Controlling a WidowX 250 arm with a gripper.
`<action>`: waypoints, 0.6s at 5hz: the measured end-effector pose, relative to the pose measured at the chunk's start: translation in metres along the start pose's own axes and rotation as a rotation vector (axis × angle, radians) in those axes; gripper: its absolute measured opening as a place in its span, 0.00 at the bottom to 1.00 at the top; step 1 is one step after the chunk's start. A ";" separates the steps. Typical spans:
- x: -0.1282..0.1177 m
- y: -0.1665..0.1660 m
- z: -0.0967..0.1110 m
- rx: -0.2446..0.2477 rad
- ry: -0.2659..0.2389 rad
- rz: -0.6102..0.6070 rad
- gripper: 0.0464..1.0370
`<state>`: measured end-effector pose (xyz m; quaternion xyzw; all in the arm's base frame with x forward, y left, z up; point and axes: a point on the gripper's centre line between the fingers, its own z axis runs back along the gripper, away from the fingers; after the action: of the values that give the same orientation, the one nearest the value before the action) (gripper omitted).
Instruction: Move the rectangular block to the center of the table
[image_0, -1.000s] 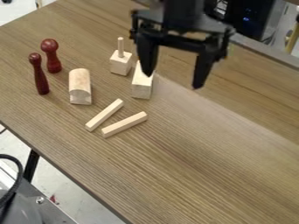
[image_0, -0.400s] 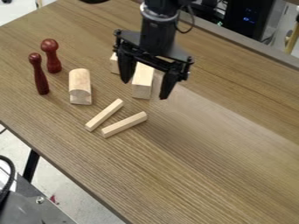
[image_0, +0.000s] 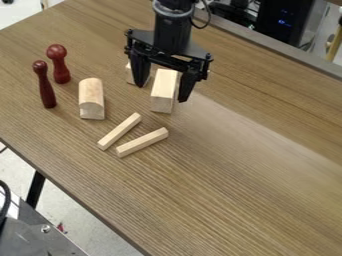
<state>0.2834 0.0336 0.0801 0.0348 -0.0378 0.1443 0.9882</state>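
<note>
Standing nearby on the left, a small block (image_0: 129, 76) is risking a knock if the hand (image_0: 161, 93) is descending wide. The hand is hanging spread, seemingly above the rectangular block (image_0: 164, 82) (presumably the target), which is lying on the table (image_0: 234, 175); an off-centre squeeze could be twisting it.

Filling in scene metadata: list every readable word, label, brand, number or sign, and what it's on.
No readable text anywhere.
Pale wooden rectangular block: no marking seen on its visible faces.
Brown wood-grain table: no lettering seen.
Black box with blue lights behind the table: any print is too small to read.
</note>
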 end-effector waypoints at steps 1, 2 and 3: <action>0.002 0.000 -0.013 0.007 0.019 0.000 0.96; 0.009 -0.002 -0.021 0.002 0.014 -0.003 0.96; 0.011 -0.001 -0.031 0.016 0.017 -0.008 0.96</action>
<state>0.2960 0.0387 0.0498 0.0414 -0.0283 0.1411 0.9887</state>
